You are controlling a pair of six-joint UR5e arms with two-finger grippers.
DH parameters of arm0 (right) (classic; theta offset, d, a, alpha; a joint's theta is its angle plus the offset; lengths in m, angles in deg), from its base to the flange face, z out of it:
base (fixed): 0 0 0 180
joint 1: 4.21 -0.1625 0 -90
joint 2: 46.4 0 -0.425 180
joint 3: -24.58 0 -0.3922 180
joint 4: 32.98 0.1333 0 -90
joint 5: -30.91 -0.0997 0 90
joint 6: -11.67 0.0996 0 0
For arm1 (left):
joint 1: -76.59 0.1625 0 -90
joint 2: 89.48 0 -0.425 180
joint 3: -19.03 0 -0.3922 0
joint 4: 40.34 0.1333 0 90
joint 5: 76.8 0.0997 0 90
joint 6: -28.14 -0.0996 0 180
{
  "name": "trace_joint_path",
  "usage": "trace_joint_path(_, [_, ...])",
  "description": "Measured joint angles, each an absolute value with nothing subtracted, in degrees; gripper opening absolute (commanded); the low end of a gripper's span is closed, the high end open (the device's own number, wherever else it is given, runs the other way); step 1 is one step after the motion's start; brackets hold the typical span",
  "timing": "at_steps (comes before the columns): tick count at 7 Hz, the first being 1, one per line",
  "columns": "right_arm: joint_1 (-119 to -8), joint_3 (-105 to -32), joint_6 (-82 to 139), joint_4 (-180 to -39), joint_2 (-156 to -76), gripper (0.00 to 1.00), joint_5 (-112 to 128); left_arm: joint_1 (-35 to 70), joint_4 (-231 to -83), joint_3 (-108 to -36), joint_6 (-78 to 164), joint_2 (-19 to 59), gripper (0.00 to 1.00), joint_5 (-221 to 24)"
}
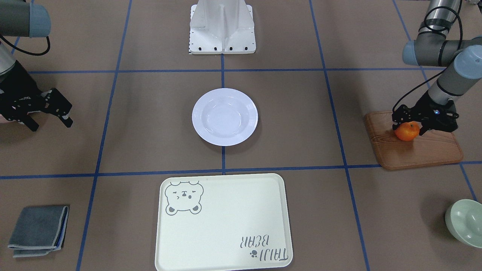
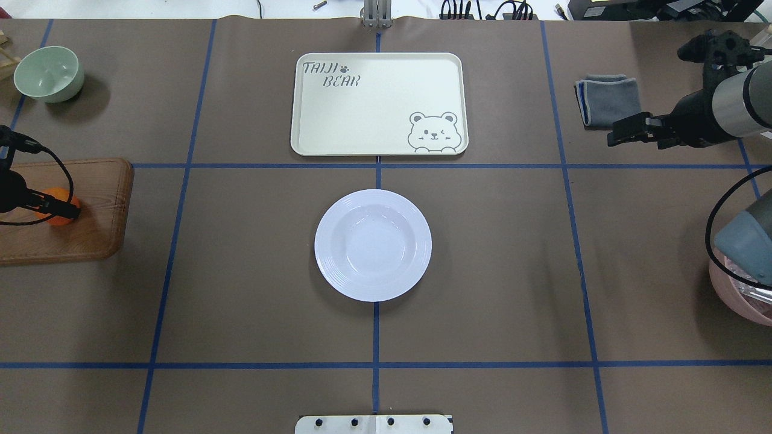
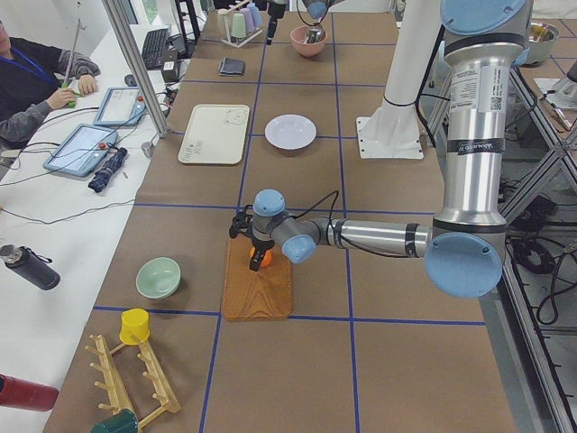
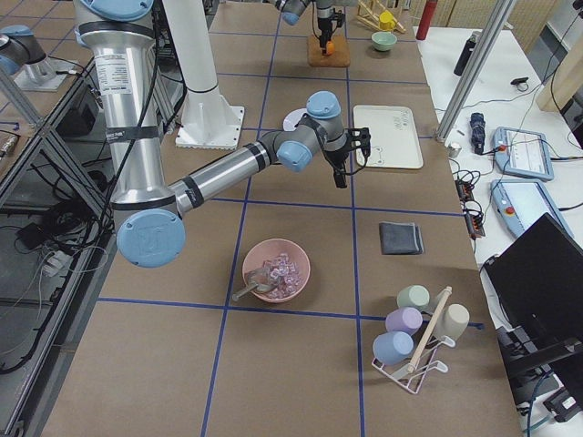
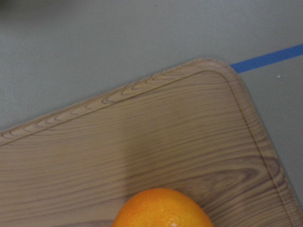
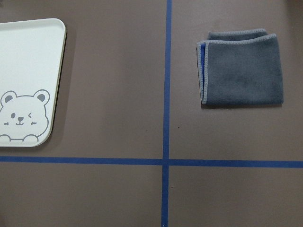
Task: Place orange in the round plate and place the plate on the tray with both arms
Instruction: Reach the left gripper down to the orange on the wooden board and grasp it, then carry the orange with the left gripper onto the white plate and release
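The orange (image 1: 406, 131) rests on a brown wooden board (image 1: 433, 150) at the robot's far left. My left gripper (image 1: 409, 128) comes down over it, a finger at each side, just starting to close. In the left wrist view the top of the orange (image 5: 163, 208) shows at the bottom edge. The white round plate (image 1: 225, 116) stands bare at the table's middle. Past it lies the cream tray (image 1: 226, 226) with the bear drawing, nothing on it. My right gripper (image 1: 51, 123) hangs open above the table at the robot's right, holding nothing.
A pale green bowl (image 2: 48, 72) stands beyond the board. A folded grey cloth (image 2: 606, 99) lies to the right of the tray. A pink bowl (image 2: 739, 298) sits at the right edge under my right arm. The white mount base (image 1: 222, 30) stands behind the plate.
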State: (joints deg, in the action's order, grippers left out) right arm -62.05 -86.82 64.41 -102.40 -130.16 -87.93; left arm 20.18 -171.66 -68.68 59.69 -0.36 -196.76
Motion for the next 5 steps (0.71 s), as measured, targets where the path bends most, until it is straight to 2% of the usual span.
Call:
trace_joint_path(1, [-61.8,-86.8,64.4,-102.3,-130.1,1.00,-87.6,20.2,-171.5,-69.8,59.6,-0.4,0.00,-197.1])
trace_joint_path(3, [-61.7,-86.9,64.6,-102.1,-130.1,1.00,-87.4,19.5,-167.1,-76.7,60.7,0.2,0.00,-202.0])
trace_joint_path(5, [-61.3,-87.0,67.9,-101.6,-129.8,0.98,-87.5,20.2,-152.1,-84.9,68.6,7.8,0.00,-201.2])
